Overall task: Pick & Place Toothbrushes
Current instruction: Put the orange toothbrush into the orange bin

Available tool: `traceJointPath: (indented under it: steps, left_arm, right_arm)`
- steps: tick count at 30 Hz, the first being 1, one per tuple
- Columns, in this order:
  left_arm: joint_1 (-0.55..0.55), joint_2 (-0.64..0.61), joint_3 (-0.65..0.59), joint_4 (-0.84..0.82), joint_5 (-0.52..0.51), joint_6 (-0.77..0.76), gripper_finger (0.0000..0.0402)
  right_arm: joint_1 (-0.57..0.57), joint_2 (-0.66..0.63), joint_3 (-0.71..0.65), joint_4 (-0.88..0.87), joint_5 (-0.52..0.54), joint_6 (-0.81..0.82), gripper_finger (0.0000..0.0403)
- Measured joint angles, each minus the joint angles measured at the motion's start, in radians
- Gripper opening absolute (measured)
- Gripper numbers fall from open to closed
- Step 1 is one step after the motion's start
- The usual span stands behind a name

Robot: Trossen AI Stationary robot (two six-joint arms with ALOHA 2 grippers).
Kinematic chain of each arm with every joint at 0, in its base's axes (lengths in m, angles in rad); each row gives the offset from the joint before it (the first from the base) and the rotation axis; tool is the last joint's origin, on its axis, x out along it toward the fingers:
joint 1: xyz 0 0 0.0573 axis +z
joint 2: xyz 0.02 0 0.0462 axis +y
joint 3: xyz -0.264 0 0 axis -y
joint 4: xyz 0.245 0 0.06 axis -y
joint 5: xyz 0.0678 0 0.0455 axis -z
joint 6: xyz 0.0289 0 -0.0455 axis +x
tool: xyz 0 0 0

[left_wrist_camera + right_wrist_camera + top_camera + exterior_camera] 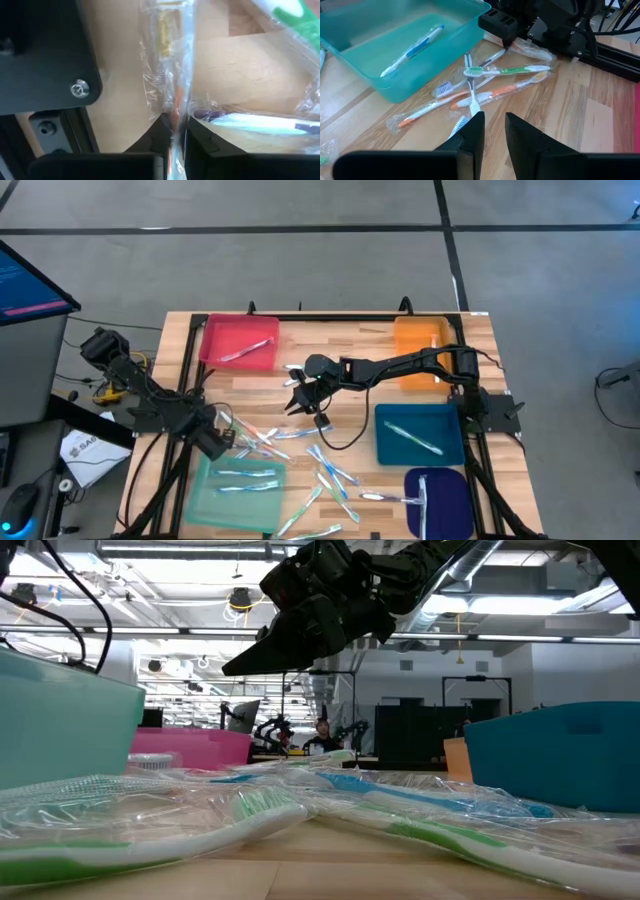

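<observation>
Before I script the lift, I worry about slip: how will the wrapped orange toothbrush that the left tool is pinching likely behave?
The left tool seems to hold the brush itself through the clear wrapper, but the orange toothbrush may slide inside it. The film looks crinkly and slick, so grip could slip. It is thin and probably light, but neighbouring wrapped toothbrushes might drag along.

Trays (240, 340): five, namely red, orange, blue, dark blue, green
Toothbrushes (330, 477): many, too tangled to count
Arms: two
</observation>
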Motion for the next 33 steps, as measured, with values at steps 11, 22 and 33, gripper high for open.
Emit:
traceJointPath:
  steps: [11,22,33]
  left_arm:
    - [0.054,0.0,0.001,0.004,-0.016,0.124,0.0014]
    - [0.054,0.0,0.002,-0.019,-0.035,0.178,0.001]
    - [0.074,0.001,0.026,-0.018,-0.066,0.247,0.001]
  right_arm:
    - [0.0,0.0,0.0,0.0,0.0,0.0,0.0071]
    - [0.0,0.0,0.0,0.0,0.0,0.0,0.0071]
    - [0.0,0.0,0.0,0.001,0.0,0.0,0.0071]
